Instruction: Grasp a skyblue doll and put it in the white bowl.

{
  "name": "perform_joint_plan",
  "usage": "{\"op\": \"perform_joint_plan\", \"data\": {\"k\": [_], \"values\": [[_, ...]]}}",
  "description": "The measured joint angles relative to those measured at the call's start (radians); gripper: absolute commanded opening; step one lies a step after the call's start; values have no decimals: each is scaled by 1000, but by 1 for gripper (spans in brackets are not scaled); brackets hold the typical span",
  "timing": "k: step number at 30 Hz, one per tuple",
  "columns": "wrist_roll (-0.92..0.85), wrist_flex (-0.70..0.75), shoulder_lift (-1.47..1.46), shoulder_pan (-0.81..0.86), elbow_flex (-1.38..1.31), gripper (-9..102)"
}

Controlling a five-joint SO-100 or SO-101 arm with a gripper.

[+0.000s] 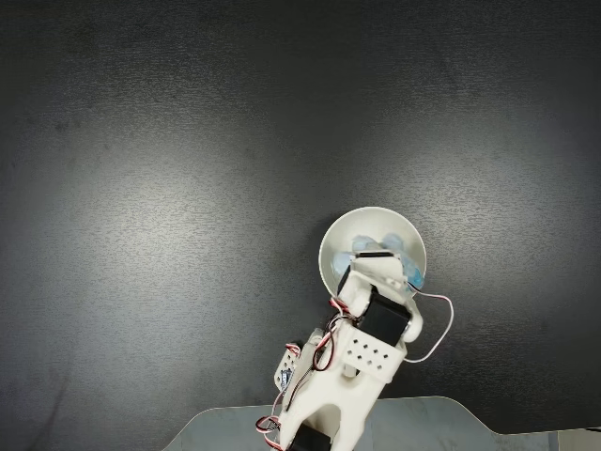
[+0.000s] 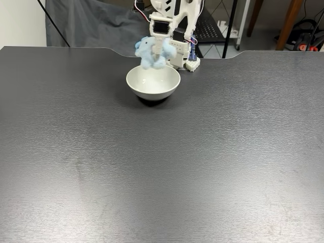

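The white bowl point(image 1: 338, 246) point(image 2: 153, 83) stands on the dark table close to the arm's base. Directly over it hangs the skyblue doll point(image 2: 151, 52) point(image 1: 410, 270), a pale blue plush held clear of the rim. My gripper point(image 2: 158, 50) point(image 1: 377, 252) is shut on the doll, its white finger running down the middle of the plush. In the fixed view from above, the arm covers most of the doll; only blue edges show around the gripper, inside the bowl's outline.
The arm's white base point(image 2: 183, 55) with loose wires point(image 1: 434, 329) sits just behind the bowl at the table's edge. The wide dark tabletop point(image 2: 162, 167) stretches away from the bowl. Chair legs and a dark cloth stand beyond the table.
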Motion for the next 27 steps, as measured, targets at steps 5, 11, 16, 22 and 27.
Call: {"op": "perform_joint_plan", "data": {"k": [5, 11, 16, 22, 27], "values": [[0, 0, 0, 25, 69, -1], [0, 0, 0, 49, 75, -1], [0, 0, 0, 44, 75, 1], [0, 0, 0, 44, 75, 10], [0, 0, 0, 44, 75, 22]]}}
